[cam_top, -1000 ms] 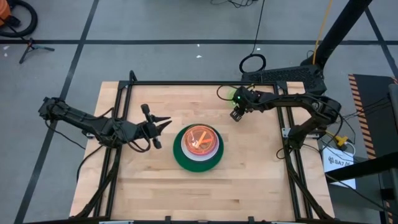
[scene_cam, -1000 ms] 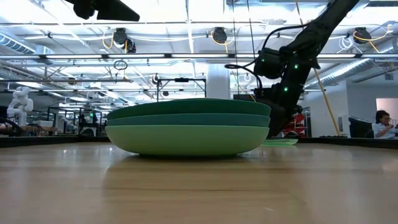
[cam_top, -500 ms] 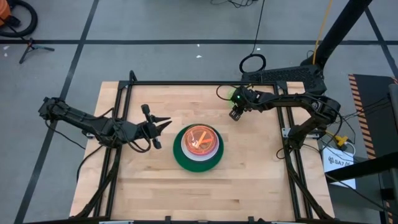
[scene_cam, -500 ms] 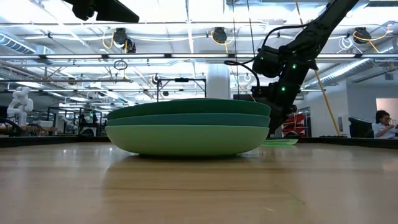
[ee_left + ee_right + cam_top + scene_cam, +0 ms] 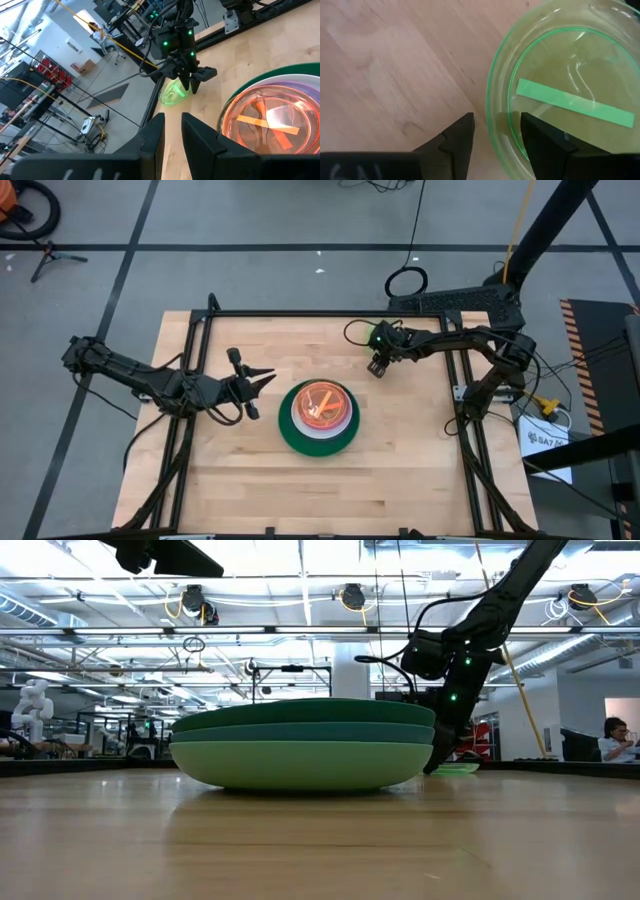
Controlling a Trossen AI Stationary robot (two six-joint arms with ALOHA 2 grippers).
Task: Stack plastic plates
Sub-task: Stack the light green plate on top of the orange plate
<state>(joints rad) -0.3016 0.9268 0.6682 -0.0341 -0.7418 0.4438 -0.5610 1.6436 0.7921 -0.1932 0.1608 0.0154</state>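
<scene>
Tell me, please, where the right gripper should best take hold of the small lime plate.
Probably by its raised rim: the lime plate lies flat on the table, so only the thin edge offers a pinch. The right gripper, open, already straddles that rim from above, one finger either side.

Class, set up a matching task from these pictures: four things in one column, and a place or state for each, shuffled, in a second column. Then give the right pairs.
1. lime plate
2. orange plate
3. left pincer
4. right pincer

A. top of the stack
B. open, beside the stack
C. alone on the table, away from the stack
D. open, over the lime plate's rim

Pairs: 1-C, 2-A, 3-B, 4-D
</scene>
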